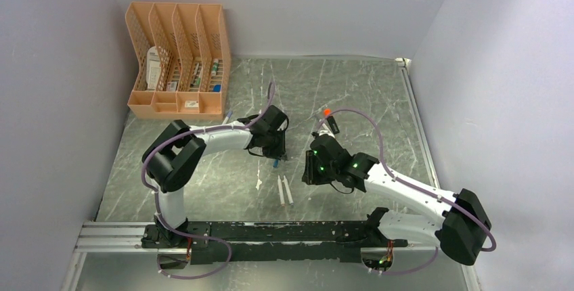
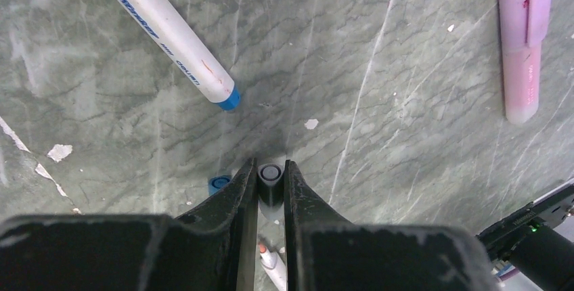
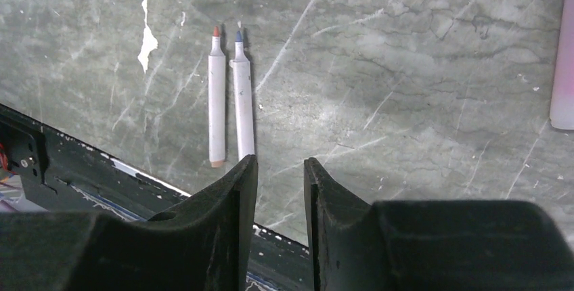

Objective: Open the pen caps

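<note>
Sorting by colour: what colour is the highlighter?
The highlighter is pink; left wrist view shows it best.

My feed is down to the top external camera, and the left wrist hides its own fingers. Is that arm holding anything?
Observer: Yes. The left fingers are shut on a small grey cap, seen end-on.
Operator: Any loose cap near them?
Observer: A blue cap lies on the table, partly hidden behind one left finger.
Operator: And the right arm?
Observer: The right fingers stand apart with nothing between them.
</note>
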Robot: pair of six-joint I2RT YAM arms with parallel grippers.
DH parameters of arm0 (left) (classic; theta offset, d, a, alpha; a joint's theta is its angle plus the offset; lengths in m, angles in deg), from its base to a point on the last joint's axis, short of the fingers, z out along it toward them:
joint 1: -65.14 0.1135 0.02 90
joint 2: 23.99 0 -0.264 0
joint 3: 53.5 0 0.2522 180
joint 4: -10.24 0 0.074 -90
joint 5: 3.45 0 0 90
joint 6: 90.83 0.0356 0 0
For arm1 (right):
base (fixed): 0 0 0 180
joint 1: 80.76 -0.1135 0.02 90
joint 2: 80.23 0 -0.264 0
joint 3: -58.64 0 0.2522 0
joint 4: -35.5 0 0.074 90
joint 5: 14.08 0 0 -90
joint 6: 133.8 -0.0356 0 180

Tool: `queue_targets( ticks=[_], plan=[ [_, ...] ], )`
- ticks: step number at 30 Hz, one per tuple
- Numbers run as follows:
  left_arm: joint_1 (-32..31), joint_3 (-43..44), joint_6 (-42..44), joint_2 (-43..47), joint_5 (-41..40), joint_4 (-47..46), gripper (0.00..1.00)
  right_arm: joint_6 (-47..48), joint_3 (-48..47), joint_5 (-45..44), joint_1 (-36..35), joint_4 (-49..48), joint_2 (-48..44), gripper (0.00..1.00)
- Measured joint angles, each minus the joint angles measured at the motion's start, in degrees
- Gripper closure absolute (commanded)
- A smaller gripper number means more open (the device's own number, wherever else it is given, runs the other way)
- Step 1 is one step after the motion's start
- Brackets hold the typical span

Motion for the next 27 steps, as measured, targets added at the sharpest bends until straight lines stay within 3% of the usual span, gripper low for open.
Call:
queue_targets(
  ticks=[11,27],
  plan=[
    [-0.79,0.28,-2.19,-0.04,-0.26,0.52,0.67,0.24,0.63,0.66,0.37,0.52,-0.35,0.69],
    [-0.98,0.28,-2.84,0.92,-2.36,3.08,0.63,0.26,1.46,1.20,0.48,0.50,-0.35,0.69]
  ],
)
